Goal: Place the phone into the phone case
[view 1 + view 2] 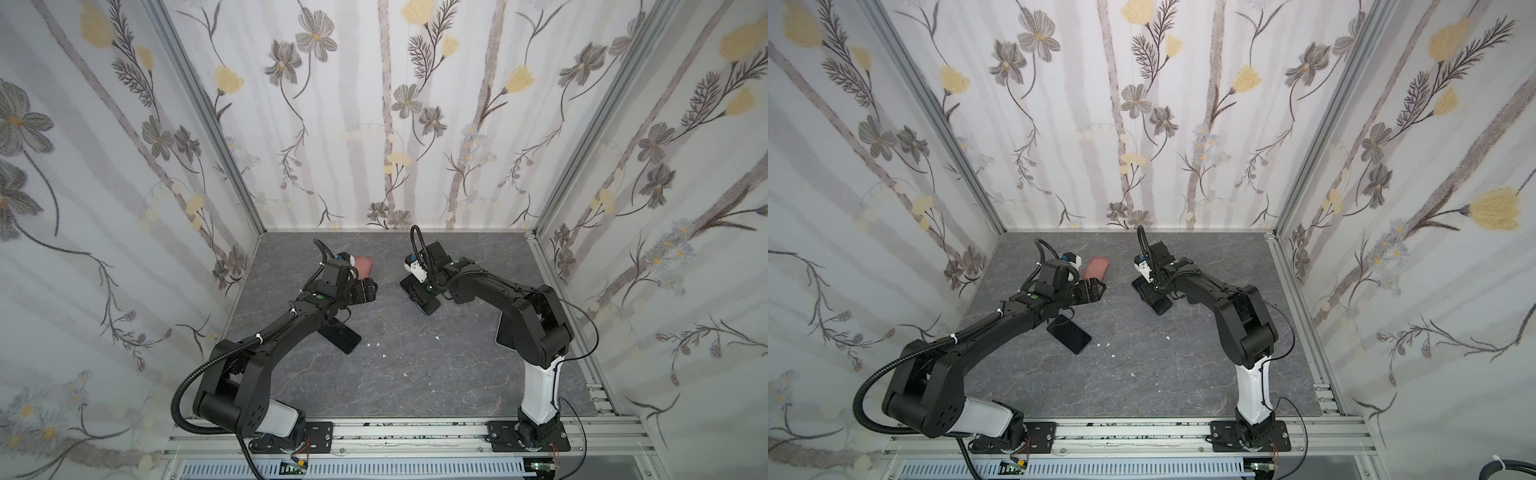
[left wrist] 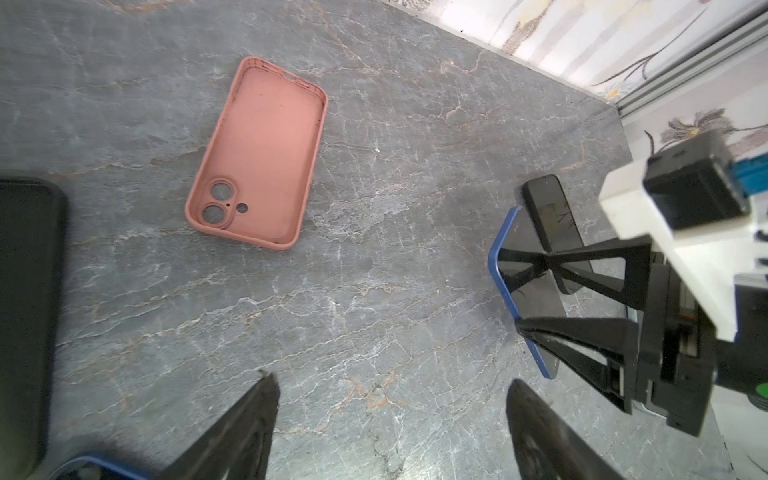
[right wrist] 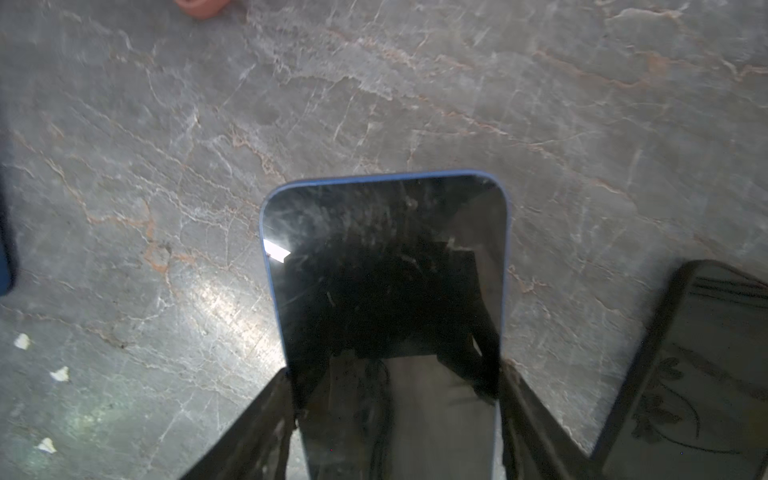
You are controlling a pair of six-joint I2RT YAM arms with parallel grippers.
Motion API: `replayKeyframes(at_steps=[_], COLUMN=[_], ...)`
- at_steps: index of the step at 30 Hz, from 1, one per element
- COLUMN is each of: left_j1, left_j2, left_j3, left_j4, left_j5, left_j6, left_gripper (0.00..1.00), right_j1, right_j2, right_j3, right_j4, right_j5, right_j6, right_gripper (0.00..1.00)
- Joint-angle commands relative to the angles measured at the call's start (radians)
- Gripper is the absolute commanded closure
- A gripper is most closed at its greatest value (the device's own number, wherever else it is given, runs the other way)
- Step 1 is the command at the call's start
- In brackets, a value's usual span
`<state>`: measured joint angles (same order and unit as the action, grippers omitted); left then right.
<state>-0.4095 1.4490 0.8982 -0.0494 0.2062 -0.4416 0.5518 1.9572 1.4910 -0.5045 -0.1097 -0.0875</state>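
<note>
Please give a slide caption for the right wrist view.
Right gripper holds the blue-edged phone by its long sides over the grey table, a second phone beside it.

Floral-papered walls (image 1: 353,104), aluminium corner posts (image 1: 209,120), grey veined stone-look tabletop (image 1: 415,365) under soft even light.

Soft even light; glint on phone (image 3: 382,291) screen; wrist-view edges blurred.

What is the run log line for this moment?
right end effector: shut on blue phone | left end effector: open | pink case: empty
</note>
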Motion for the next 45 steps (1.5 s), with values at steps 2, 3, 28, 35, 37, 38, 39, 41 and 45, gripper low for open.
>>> replayKeyframes(at_steps=[2,3,28,35,37,38,39,41,45], left_j1=[-0.038,-0.051,-0.061,-0.051,-0.051,-0.050,-0.048,-0.045,-0.039], left_j2=[-0.033,-0.045,-0.029,-0.101,-0.108,-0.112,-0.115,-0.123,-0.136], left_j3=[-0.047,-0.066,0.151,0.105,0.111,0.111,0.113,0.113,0.113], left_j4=[0.185,0.232,0.072,0.088,0.076,0.073,0.069,0.062,0.034], left_j5=[0.029,0.035,0.302,0.241,0.225,0.221,0.218,0.199,0.179], left_j6=[-0.024,-0.023,-0.074,-0.060,-0.054,-0.051,-0.046,-0.036,-0.015], left_gripper=[0.15,0.14,0.24,0.23,0.22,0.22,0.22,0.21,0.21], right_j1=[-0.024,-0.031,0.050,0.006,-0.001,-0.003,-0.006,-0.009,-0.012], right_j2=[-0.073,-0.091,-0.379,-0.282,-0.245,-0.230,-0.205,-0.153,-0.030], right_j3=[-0.027,-0.032,-0.170,-0.155,-0.134,-0.125,-0.106,-0.066,0.028], right_j4=[0.101,0.112,0.207,0.161,0.146,0.138,0.124,0.087,-0.005], right_j5=[-0.077,-0.089,0.000,0.187,0.243,0.270,0.288,0.329,0.409], right_j6=[0.150,0.163,-0.060,0.141,0.207,0.241,0.272,0.328,0.426], right_gripper=[0.50,0.50,0.49,0.15,0.07,0.05,0.04,0.02,0.00])
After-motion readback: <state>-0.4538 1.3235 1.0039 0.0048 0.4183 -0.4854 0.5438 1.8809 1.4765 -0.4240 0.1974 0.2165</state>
